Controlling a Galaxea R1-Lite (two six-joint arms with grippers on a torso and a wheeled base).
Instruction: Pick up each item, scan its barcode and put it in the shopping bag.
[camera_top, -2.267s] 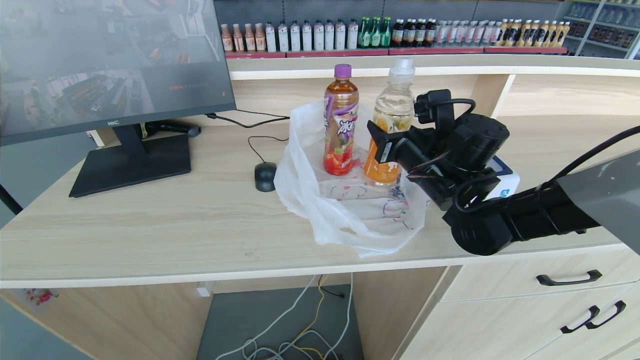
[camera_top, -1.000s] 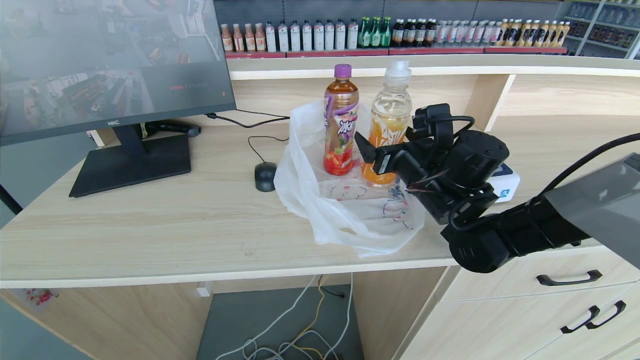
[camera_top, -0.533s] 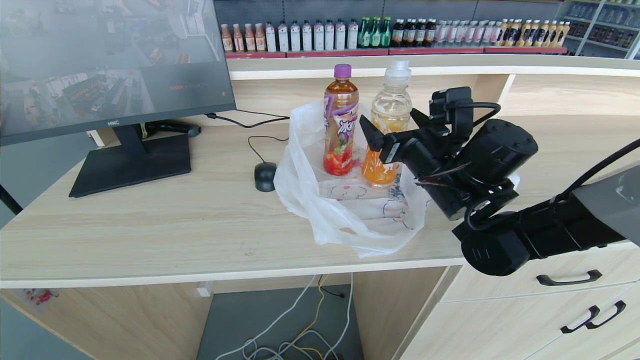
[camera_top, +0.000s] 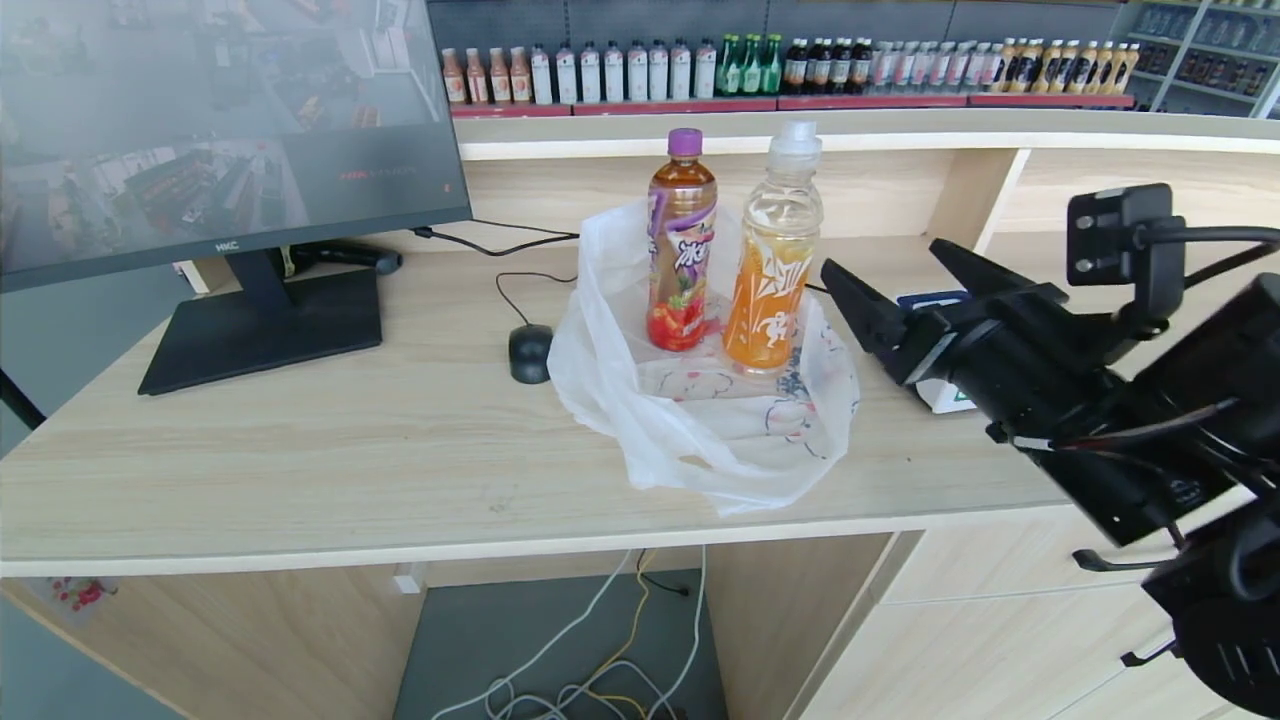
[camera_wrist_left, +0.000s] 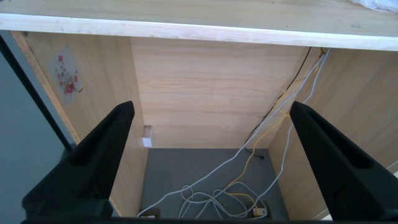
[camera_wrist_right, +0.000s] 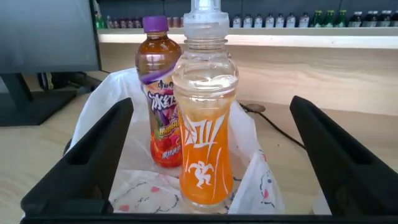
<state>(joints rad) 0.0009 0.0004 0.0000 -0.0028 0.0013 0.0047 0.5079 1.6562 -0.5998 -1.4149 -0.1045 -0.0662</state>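
Observation:
Two bottles stand upright in the white shopping bag (camera_top: 700, 430) on the wooden counter: a purple-capped tea bottle (camera_top: 682, 240) and an orange drink bottle (camera_top: 775, 260) with a clear cap. My right gripper (camera_top: 890, 265) hangs open to the right of the bag, apart from the orange bottle, with nothing between its fingers. From the right wrist, the orange drink bottle (camera_wrist_right: 204, 143) stands in front of the tea bottle (camera_wrist_right: 158, 106), both inside the bag (camera_wrist_right: 99, 118), framed by the open right gripper (camera_wrist_right: 211, 106). My left gripper (camera_wrist_left: 211, 155) is open in front of the counter, above the height of its top.
A monitor (camera_top: 220, 120) on a black stand fills the counter's left. A black mouse (camera_top: 530, 352) lies left of the bag. A white box with a blue top (camera_top: 925, 298) sits behind my right gripper. Drawers (camera_top: 980, 620) are below right. Cables (camera_wrist_left: 236, 193) lie under the counter.
The orange drink bottle was lowered into the bag beside the tea bottle and let go. My right gripper opened and drew back to the right, away from the bag.

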